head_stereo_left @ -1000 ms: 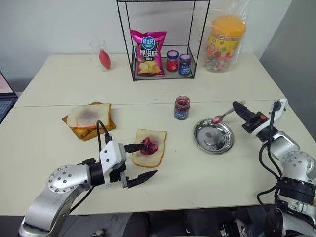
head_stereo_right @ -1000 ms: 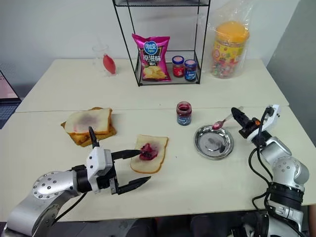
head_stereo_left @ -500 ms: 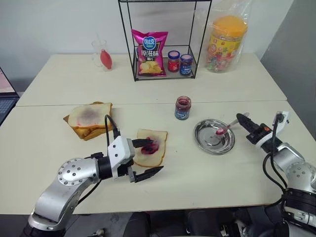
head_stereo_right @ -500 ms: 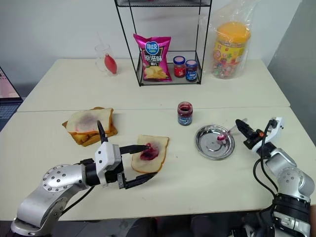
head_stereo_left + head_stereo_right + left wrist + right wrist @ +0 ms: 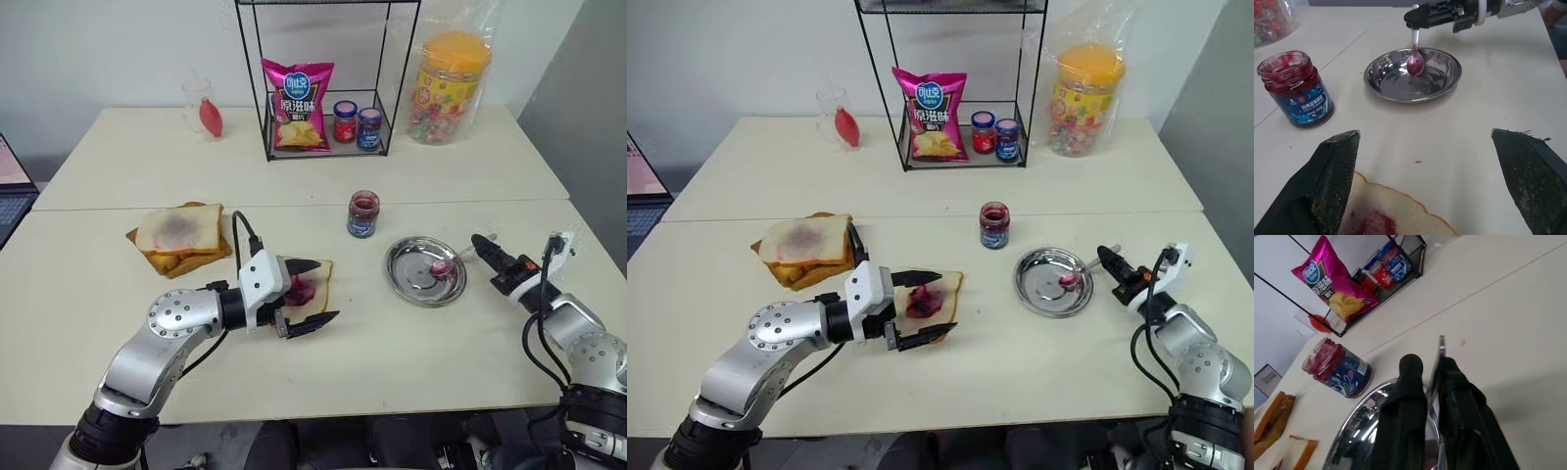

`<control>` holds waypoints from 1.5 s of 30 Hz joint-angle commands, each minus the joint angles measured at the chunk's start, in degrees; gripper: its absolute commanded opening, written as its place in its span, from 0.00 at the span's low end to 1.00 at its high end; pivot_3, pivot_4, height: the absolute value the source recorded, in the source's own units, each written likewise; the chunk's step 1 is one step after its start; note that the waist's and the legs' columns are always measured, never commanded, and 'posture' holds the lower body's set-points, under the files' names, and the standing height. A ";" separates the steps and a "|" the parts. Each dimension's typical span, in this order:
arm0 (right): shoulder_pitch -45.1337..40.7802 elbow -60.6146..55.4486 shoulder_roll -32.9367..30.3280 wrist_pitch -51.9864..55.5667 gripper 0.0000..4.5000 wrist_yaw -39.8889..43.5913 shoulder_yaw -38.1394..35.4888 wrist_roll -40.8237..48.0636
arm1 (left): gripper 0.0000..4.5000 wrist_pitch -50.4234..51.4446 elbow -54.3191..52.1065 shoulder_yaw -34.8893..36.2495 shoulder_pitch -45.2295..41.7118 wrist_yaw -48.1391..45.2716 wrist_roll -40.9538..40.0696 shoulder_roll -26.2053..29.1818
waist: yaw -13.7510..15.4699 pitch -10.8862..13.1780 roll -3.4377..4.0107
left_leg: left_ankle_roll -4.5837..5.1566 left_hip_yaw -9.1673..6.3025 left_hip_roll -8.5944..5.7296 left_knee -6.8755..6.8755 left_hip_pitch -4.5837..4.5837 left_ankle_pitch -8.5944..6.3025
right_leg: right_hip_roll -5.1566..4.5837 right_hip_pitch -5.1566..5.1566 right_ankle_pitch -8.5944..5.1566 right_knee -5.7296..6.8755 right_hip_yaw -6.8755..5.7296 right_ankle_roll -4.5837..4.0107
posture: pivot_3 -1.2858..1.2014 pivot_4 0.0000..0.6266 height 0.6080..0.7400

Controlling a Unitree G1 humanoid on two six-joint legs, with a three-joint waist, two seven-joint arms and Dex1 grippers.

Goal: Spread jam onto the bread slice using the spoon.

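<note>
The bread slice [image 5: 320, 282], with a patch of jam [image 5: 297, 291] at its centre, lies at the front of the table. My left gripper [image 5: 313, 293] is open, one finger on each side of the slice, well above it. The spoon [image 5: 441, 264] rests with its red-smeared bowl in the round steel dish [image 5: 402, 257]. Its thin handle stands between the fingers of my right gripper [image 5: 1429, 363]. Those fingers are slightly parted: the handle leans on one and a narrow gap shows beside the other. The open jam jar [image 5: 361, 213] stands behind the dish.
A stack of toast slices [image 5: 176, 235] lies to the left of the slice. At the back stand a wire rack [image 5: 266, 108] holding a chips bag and two lidded jars, a candy tub [image 5: 446, 83] and a glass [image 5: 201, 108].
My left gripper has moved right, and its fingers now flank the bread slice. My right gripper has sunk and set the spoon's bowl in the dish, and its fingers have loosened.
</note>
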 commanded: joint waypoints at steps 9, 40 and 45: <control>2.07 -4.24 -0.81 -5.64 0.70 0.84 1.85 -3.83 | 1.00 0.13 -1.19 -0.10 -1.15 0.16 0.07 -0.66 | 0.00 0.00 0.00 | 0.00 0.01 0.00 0.00 0.01 0.00 | 0.00 0.00 0.00 0.01 0.01 0.00 | 0.52 0.24 1.00; 7.23 -19.50 -31.18 -15.58 0.70 35.21 12.49 -12.72 | 1.00 3.88 -6.33 36.26 25.02 2.14 1.13 12.58 | 1.16 0.01 0.00 | 0.00 0.03 0.03 0.05 0.03 0.00 | -0.05 0.02 -0.02 -0.05 -0.01 0.02 | 0.52 0.24 1.00; 9.57 -17.72 -37.12 -17.40 0.70 43.77 12.27 -13.63 | 1.00 6.23 -9.88 40.94 31.16 -1.53 -3.70 12.26 | 1.35 -0.02 -0.06 | 0.00 0.10 0.03 0.13 0.06 0.00 | -0.10 0.05 -0.12 -0.06 -0.01 0.21 | 0.52 0.24 1.00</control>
